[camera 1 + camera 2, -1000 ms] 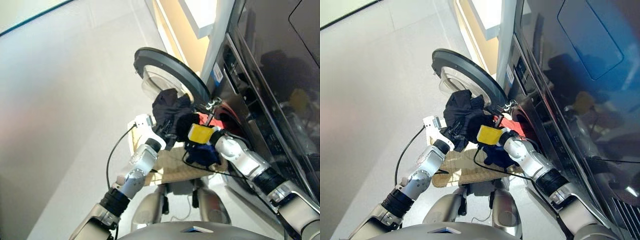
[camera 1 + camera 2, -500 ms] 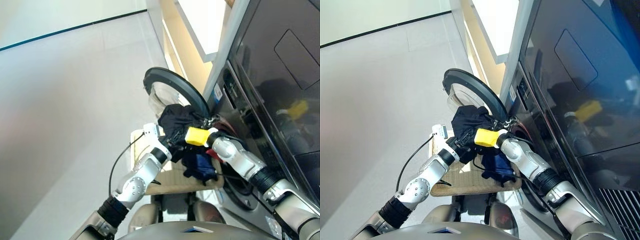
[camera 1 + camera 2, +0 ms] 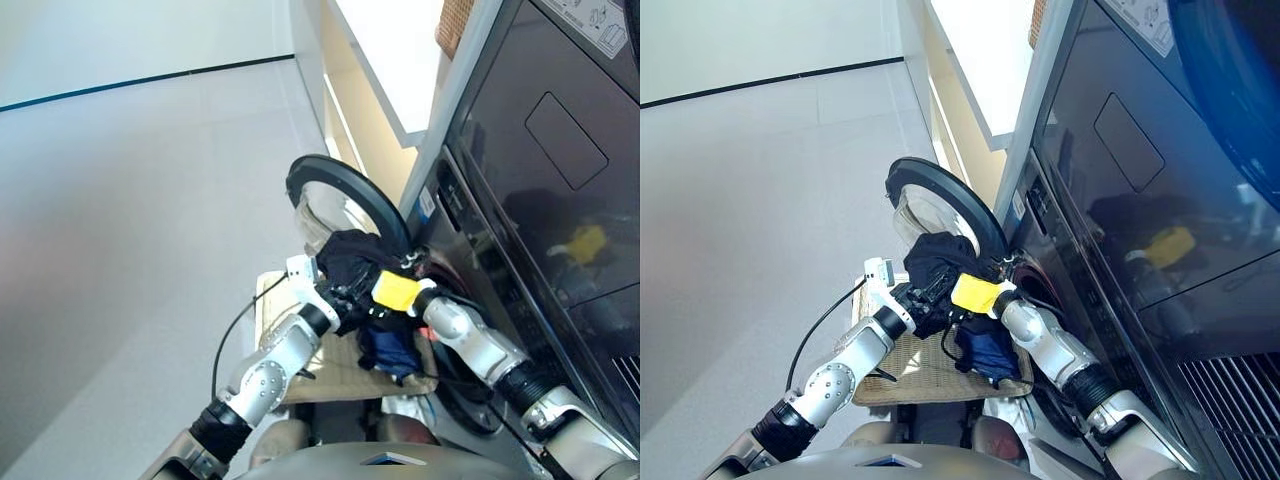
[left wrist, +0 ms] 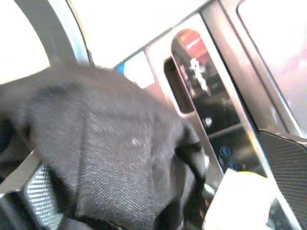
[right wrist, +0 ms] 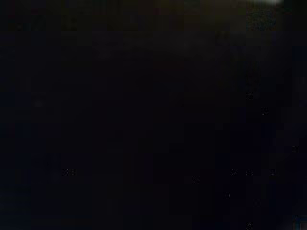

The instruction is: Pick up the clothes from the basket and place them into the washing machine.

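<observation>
My left gripper is shut on a black garment, which fills the left wrist view as dark cloth. My right gripper reaches in beside it from the right. A navy garment hangs from it above the cream woven basket. Cloth hides its tips, and the right wrist view is dark. The bundle sits just below the open round door, close in front of the drum mouth of the dark glossy washing machine.
A white shelf unit stands beside the machine, with a brown wicker basket on top. Pale floor stretches to the left. A black cable loops from my left wrist.
The camera has tilted, shifting the whole picture. Both grippers still carry the clothes bundle, which now sits lower against the door and nearer the drum mouth.
</observation>
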